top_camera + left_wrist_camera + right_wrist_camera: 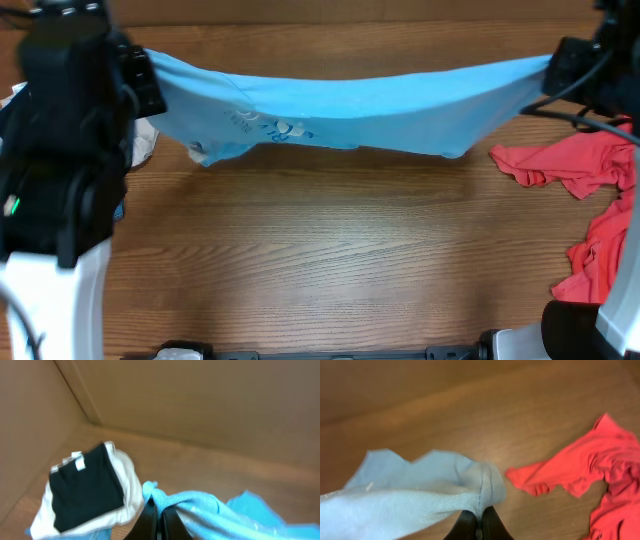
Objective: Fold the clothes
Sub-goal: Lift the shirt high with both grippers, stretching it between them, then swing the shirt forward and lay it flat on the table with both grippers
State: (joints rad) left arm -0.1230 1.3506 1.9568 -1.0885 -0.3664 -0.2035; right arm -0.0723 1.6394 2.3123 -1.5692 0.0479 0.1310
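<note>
At the left edge of the overhead view, a bit of white cloth [146, 146] peeks out beside the left arm [60, 130]. The left wrist view shows it as a folded pile, black fabric lying on white, in that frame's lower left. Just right of it, in the upper left, the left gripper [148, 72] has its jaws pressed together on one end of the sky-blue T-shirt [380, 100]. The shirt spans the upper part of the frame as a stretched band, sagging in the middle, with lettering left of centre. At the upper right, the right gripper [553, 66] pinches the other end, its fingers closed on a bunched fold. Below it, the coral-red T-shirt [590, 165] lies crumpled on the wooden table [320, 270] at the right edge, near the blue one but not touching it.
</note>
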